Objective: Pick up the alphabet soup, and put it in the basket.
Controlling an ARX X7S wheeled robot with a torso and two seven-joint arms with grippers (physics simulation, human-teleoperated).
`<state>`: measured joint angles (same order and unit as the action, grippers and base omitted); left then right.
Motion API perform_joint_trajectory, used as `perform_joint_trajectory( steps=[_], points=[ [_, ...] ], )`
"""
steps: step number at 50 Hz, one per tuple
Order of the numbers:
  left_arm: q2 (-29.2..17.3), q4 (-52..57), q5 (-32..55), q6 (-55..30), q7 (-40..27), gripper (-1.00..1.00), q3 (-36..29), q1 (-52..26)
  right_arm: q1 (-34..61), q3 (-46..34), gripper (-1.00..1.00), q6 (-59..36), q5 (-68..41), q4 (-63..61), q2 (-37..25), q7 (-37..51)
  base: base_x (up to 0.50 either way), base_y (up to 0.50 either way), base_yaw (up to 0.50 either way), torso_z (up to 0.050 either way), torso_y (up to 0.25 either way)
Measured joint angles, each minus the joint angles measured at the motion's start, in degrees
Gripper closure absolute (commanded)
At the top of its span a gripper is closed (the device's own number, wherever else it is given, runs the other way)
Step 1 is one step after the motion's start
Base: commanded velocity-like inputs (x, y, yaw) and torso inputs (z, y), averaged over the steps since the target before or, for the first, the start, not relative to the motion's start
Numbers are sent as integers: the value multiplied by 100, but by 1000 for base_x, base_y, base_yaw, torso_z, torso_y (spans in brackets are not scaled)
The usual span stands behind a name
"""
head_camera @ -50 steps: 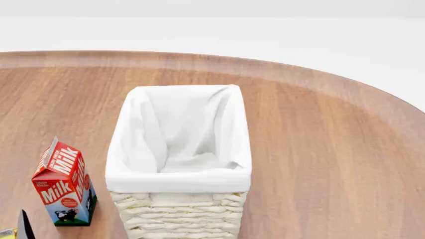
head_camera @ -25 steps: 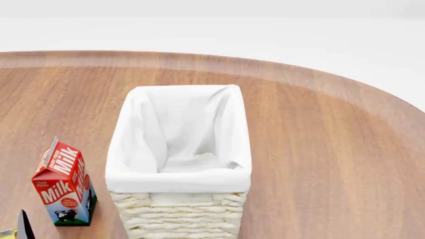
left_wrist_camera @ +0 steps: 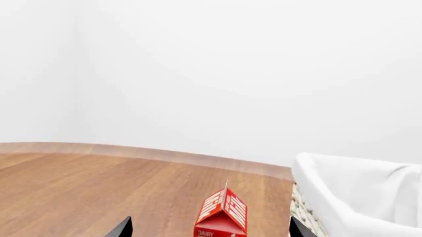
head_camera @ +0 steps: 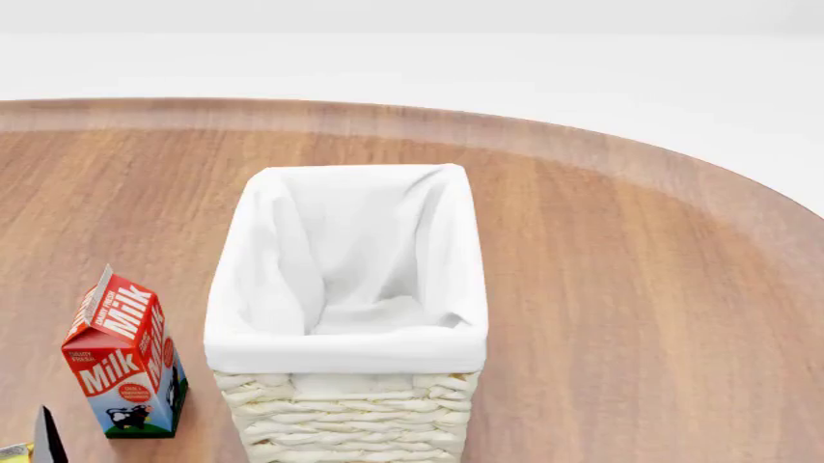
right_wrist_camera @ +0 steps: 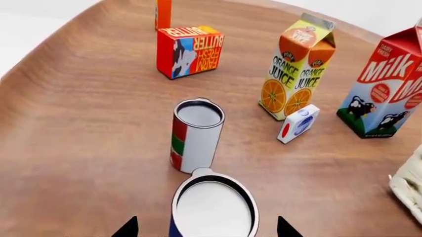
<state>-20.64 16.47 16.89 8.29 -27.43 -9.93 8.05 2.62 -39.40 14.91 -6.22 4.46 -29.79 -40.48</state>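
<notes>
The alphabet soup (right_wrist_camera: 214, 210), a can with a blue label and a white lid, stands upright on the table. It sits right between the spread fingertips of my right gripper (right_wrist_camera: 207, 229). The jaws are open on either side of it and not touching it. The basket (head_camera: 345, 342), cream wicker with a white liner, stands in the middle of the head view; its inside looks empty. Its edge shows in the right wrist view (right_wrist_camera: 408, 182) and the left wrist view (left_wrist_camera: 356, 197). My left gripper (left_wrist_camera: 211, 231) is open and empty, facing the milk carton (left_wrist_camera: 222, 217).
A red and green can (right_wrist_camera: 195, 133) stands just beyond the soup. Farther off are an orange juice carton (right_wrist_camera: 297, 64), a small white box (right_wrist_camera: 298, 123), a butter box (right_wrist_camera: 189, 49) and the milk carton (right_wrist_camera: 386, 84), also in the head view (head_camera: 123, 357). A carton's dark-striped top edge shows at the bottom left.
</notes>
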Motion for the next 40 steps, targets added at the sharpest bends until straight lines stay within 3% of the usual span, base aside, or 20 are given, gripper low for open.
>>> perform_joint_trajectory(
  steps=[40],
  points=[
    [-46,24,15,31,-50,-100,-25,14,441,-230,-100,-516,260,172,230,-40,0,0,0,0,0]
  ],
)
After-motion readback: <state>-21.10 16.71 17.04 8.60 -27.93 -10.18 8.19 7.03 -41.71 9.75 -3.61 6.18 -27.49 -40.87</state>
